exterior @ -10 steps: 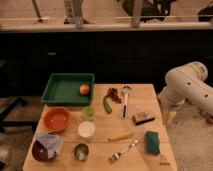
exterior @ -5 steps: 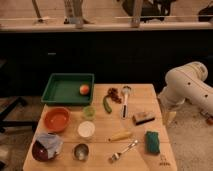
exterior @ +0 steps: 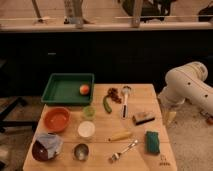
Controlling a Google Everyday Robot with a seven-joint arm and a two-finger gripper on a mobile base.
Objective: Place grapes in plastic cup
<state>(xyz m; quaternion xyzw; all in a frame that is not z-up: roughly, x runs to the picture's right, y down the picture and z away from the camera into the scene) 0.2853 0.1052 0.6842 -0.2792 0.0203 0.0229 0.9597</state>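
The grapes (exterior: 114,94), a small dark red-brown bunch, lie on the wooden table (exterior: 100,142) near its back edge, just right of the green tray. The plastic cup (exterior: 89,111), small and pale lime-green, stands upright a little left of and in front of them. My white arm (exterior: 187,87) is off the table's right side. Its gripper (exterior: 170,117) hangs pointing down beside the right edge, open and empty, well away from the grapes and the cup.
A green tray (exterior: 60,92) at the back left holds an orange-red fruit (exterior: 84,89). An orange bowl (exterior: 56,119), white cup (exterior: 86,129), metal cup (exterior: 80,151) and dark bowl (exterior: 46,146) stand left. A green vegetable (exterior: 106,104), spoon (exterior: 125,100), brush (exterior: 143,118), sponge (exterior: 152,141) and fork (exterior: 123,151) lie right.
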